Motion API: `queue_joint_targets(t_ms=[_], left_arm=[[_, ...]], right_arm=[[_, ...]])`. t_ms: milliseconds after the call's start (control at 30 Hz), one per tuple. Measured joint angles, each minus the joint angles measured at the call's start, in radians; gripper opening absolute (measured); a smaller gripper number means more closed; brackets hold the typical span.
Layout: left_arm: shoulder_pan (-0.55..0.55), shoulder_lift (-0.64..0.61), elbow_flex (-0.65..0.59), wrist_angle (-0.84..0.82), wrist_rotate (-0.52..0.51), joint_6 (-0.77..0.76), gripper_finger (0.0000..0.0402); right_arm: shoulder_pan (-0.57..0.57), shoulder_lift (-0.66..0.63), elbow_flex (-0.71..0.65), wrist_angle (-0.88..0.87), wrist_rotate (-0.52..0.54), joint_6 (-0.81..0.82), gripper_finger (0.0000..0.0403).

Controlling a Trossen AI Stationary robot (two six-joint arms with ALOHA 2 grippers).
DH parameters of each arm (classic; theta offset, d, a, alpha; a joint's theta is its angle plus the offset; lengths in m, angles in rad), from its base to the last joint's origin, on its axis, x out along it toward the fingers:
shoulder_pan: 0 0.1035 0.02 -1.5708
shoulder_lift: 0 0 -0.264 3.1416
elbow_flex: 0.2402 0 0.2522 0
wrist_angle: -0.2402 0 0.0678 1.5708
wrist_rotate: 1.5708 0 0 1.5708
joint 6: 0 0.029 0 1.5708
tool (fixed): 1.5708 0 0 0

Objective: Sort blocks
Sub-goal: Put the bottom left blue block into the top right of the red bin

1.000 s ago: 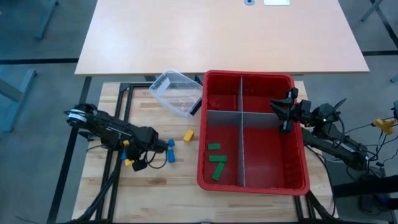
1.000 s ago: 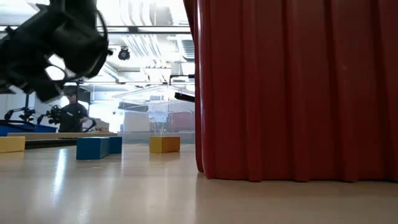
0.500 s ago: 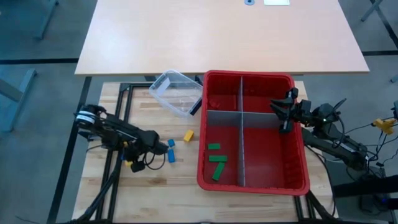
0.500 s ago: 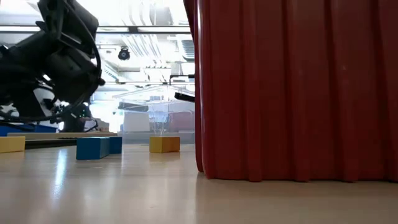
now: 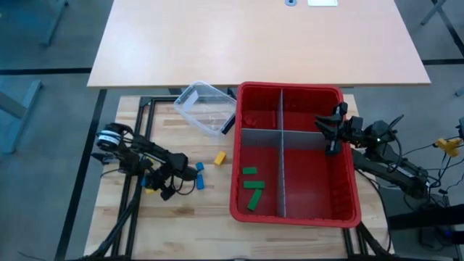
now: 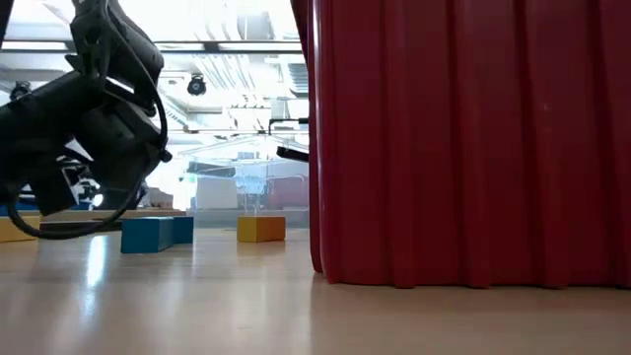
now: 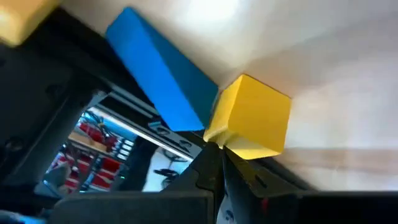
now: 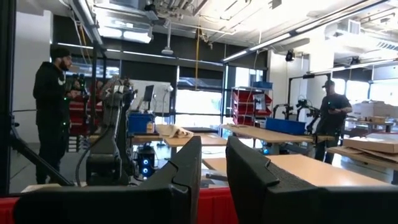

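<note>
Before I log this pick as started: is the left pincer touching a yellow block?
Touching. The left wrist view shows the left pincer, shut, with its fingertips against the lower edge of the yellow block, which rests beside a blue block.

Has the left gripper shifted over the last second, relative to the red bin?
Yes. The left gripper has come down slightly and turned, staying about as far from the red bin.

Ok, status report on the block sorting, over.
Left gripper shut, down among loose blocks. Right gripper slightly open, empty, over red bin. Three green blocks binned. Nothing blocking.
</note>
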Motion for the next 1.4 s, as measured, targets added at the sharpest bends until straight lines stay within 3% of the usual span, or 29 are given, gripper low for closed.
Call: queue_joint_targets(t_ms=[233, 500, 700, 800, 1200, 1400], left_arm=[[0.000, -0.055, 0.000, 0.017, -0.042, -0.084, 0.0000], [0.000, -0.081, 0.090, 0.083, -0.065, -0.050, 0.0000], [-0.001, -0.083, 0.248, 0.151, -0.288, 0.016, 0.0000], [0.001, -0.080, 0.290, 0.071, -0.373, -0.002, 0.0000], [0.003, -0.074, 0.127, -0.048, -0.356, -0.151, 0.0000], [0.003, -0.074, 0.026, -0.049, -0.268, -0.188, 0.0000]], right_arm=[[0.000, 0.000, 0.000, 0.000, -0.001, -0.005, 0.0058], [0.000, 0.000, 0.000, 0.000, -0.001, -0.010, 0.0072], [0.000, 0.000, 0.000, 0.000, 0.000, -0.010, 0.0068], [0.000, 0.000, 0.000, 0.000, -0.001, -0.009, 0.0061], [0.000, 0.000, 0.000, 0.000, -0.001, -0.009, 0.0062], [0.000, 0.000, 0.000, 0.000, -0.001, -0.010, 0.0073]])
